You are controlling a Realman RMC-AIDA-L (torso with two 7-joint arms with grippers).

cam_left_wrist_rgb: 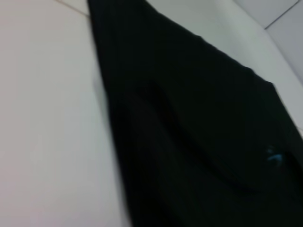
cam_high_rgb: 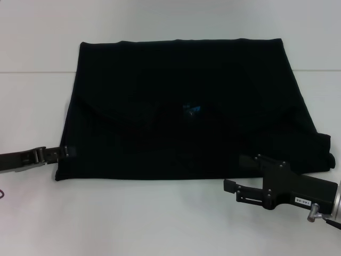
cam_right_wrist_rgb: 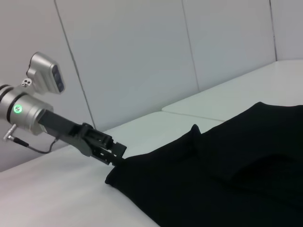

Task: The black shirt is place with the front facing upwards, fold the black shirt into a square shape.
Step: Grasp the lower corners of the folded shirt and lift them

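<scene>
Head view shows the black shirt (cam_high_rgb: 186, 106) lying flat on the white tabletop (cam_high_rgb: 160, 218), already folded into a wide rectangle, with the small blue neck label (cam_high_rgb: 191, 109) showing near its middle. No lettering is visible on it.

The left end effector (cam_high_rgb: 65, 152) sits at the shirt's near left corner, fingertips touching the hem there; the right wrist view shows its tip (cam_right_wrist_rgb: 116, 153) meeting the cloth edge, but I cannot tell whether the fingers are together on fabric or merely resting against it. The right end effector (cam_high_rgb: 232, 188) hovers astride the shirt's near edge, one finger over the cloth and one over bare tabletop, its fingers apart and holding nothing.

Judging from this, a further fold is needed to reach a square. The risk: if only the left corner is pinched and lifted, the shirt could drag and skew, undoing the layered folds beneath. The right end effector might also grab a single layer, leaving the lower ones behind.
</scene>
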